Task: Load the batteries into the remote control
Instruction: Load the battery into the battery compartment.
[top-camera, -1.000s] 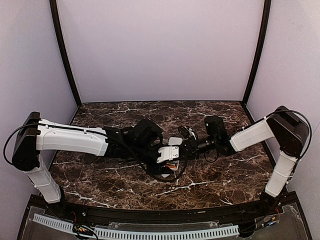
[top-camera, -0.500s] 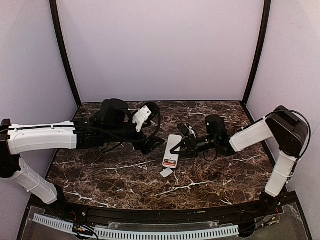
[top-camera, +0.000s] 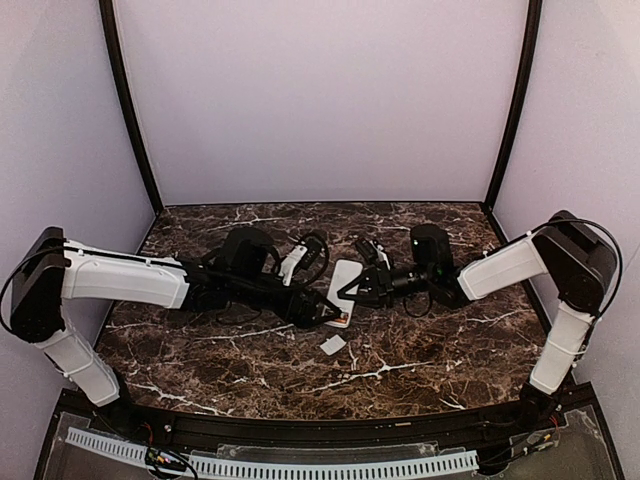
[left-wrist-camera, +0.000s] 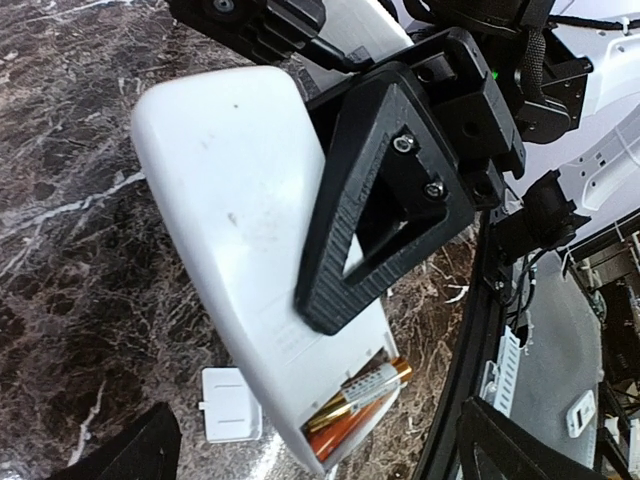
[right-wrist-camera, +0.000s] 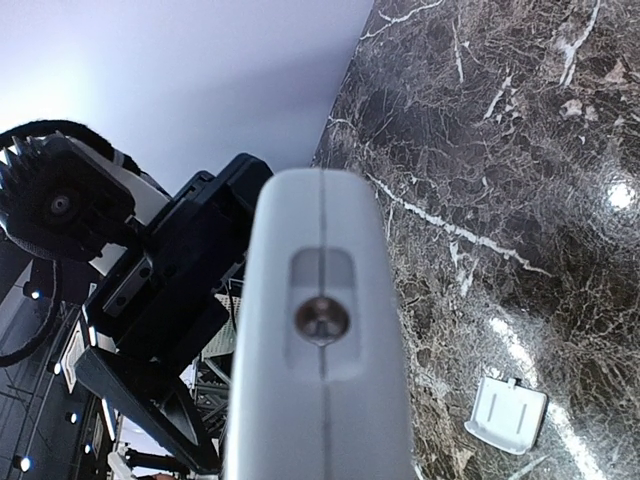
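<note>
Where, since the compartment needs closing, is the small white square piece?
Top view: the white square piece lies centrally, just on the near side of the remote control.

- A dark brown marble-patterned tabletop (top-camera: 430, 365) with white veins filled the floor of the booth.
- A plain pale lilac back wall (top-camera: 320, 100) rose behind it, with matching side walls.
- Slim black corner posts (top-camera: 128, 110) framed the back wall.
- A black curved rail (top-camera: 330, 432) edged the near side.
- Bright glare (right-wrist-camera: 618, 193) lay on the marble.

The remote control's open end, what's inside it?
One orange-red battery and one silver-and-gold battery lie side by side in the remote control. They lie across its open compartment.
</note>
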